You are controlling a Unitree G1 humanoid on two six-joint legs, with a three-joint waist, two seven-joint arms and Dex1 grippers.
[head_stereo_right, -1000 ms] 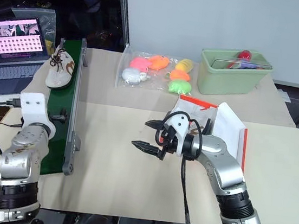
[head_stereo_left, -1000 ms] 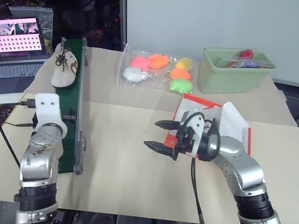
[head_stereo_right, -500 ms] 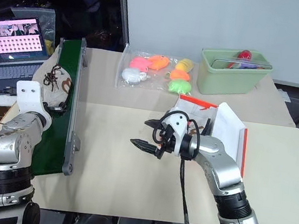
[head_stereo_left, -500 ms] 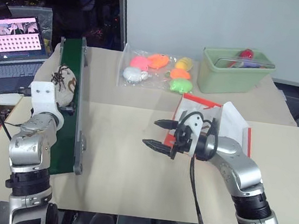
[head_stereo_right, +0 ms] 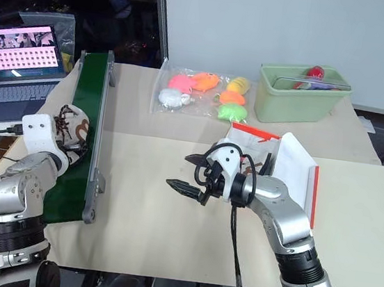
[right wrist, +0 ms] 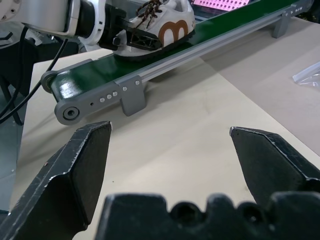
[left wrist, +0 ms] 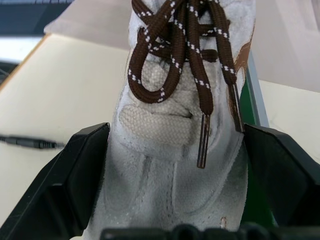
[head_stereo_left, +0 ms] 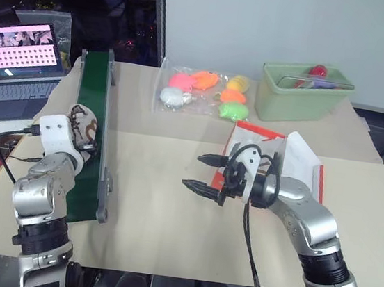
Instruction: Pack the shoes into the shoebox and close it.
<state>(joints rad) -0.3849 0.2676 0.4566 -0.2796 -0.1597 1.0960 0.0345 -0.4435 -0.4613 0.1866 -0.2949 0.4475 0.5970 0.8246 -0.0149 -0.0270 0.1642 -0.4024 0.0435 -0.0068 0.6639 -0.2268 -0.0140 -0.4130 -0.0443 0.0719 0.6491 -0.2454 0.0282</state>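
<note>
1. Since a second ago, shoe (head_stereo_left: 82,124) has travelled down the green conveyor belt (head_stereo_left: 95,89) from its far end toward the robot, and left gripper (left wrist: 175,165) has dropped to meet it; right arm barely shifted.
2. Step in hand, as I judge it: picking the second shoe off the belt. One shoe packed already, as far as I can see.
3. Left gripper: jaws spread wide, one black finger (left wrist: 60,185) on each side of the shoe's front part, not yet pinching. Wrist view shows beige upper and brown laces right between the fingers.
4. Shoe sits upright on the belt, brown logo on its side, seen from the right wrist view (right wrist: 160,27) with the left gripper straddling it.
5. Right gripper (head_stereo_left: 206,174) hangs over the bare table (head_stereo_left: 155,216), fingers wide apart, empty, pointing toward the belt.
6. Shoebox (head_stereo_left: 275,154) lies open behind the right arm, red-orange rim, white inside, partly hidden by the arm; well apart from the shoe.
7. Next move likely calls for: close left fingers on the shoe, lift clear of the belt rail, carry across to the box or pass to the right gripper.
8. Risk: loose laces could snag; soft upper may squash under grip.
9. Bagged toys (head_stereo_left: 202,89), green bin (head_stereo_left: 303,94), laptop (head_stereo_left: 20,59): not involved.
</note>
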